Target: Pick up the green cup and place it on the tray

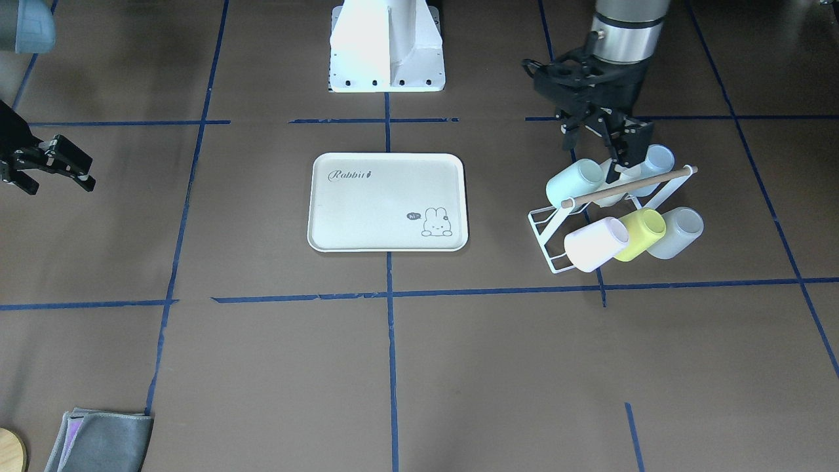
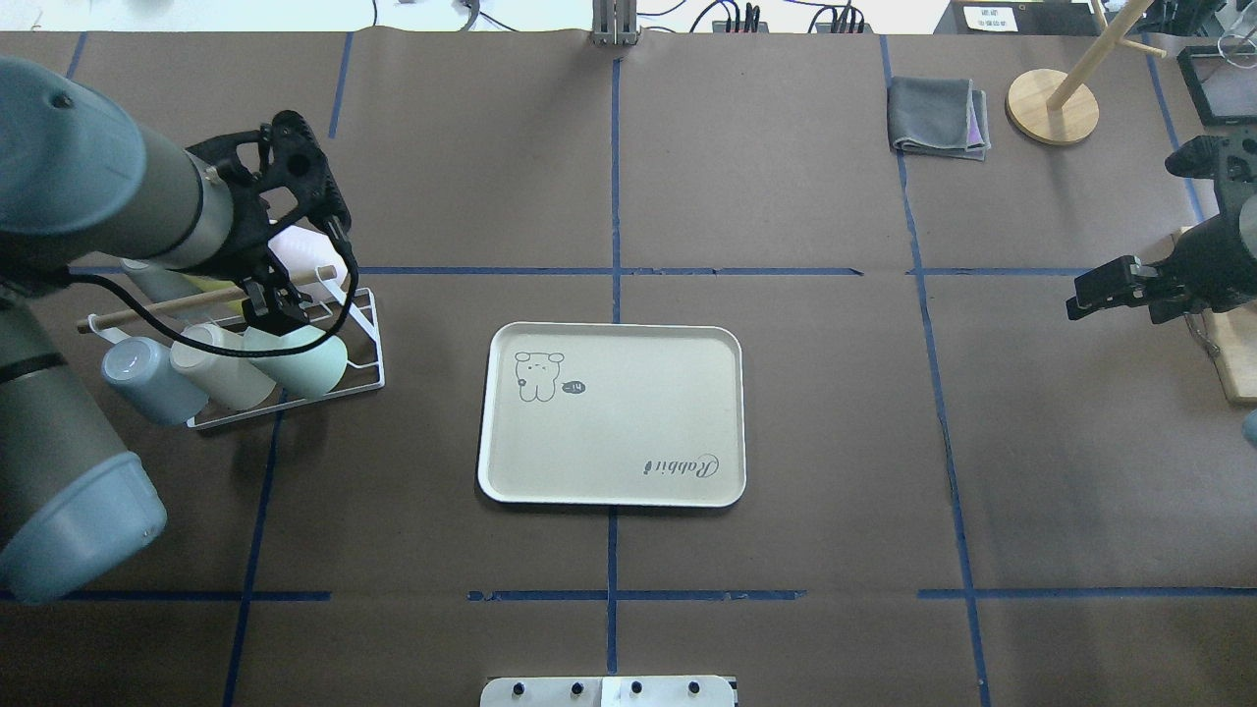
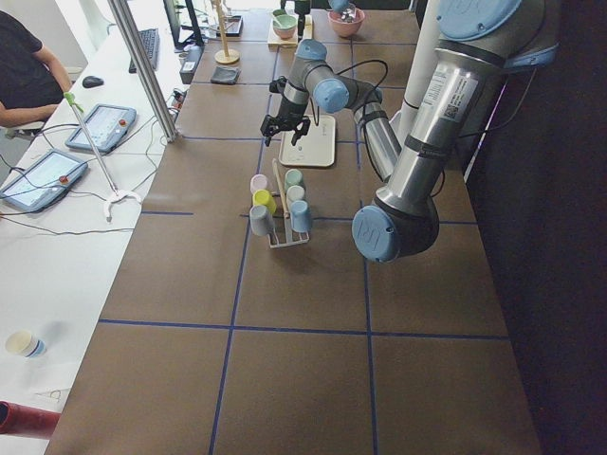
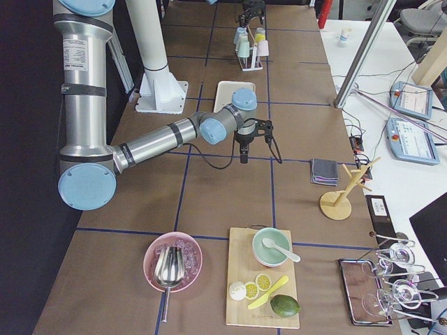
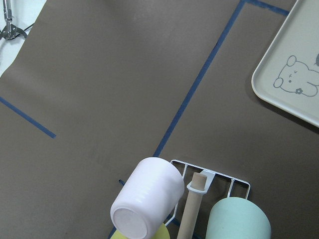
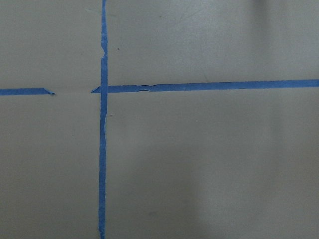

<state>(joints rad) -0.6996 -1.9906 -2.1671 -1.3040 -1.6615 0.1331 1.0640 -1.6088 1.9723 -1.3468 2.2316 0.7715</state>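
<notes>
The pale mint-green cup lies on its side on a white wire rack, at the end nearest the tray. It also shows in the overhead view and the left wrist view. The cream-white tray with the bunny drawing lies at the table's middle, with nothing on it. My left gripper hovers just above the rack's upper row, beside the green cup, jaws open and holding nothing. My right gripper is open and empty, far off at the table's other side.
The rack also holds a pale pink cup, a bright yellow-green cup, a grey-blue cup, a pale blue cup and a wooden bar. A grey cloth and a wooden stand sit at the far right.
</notes>
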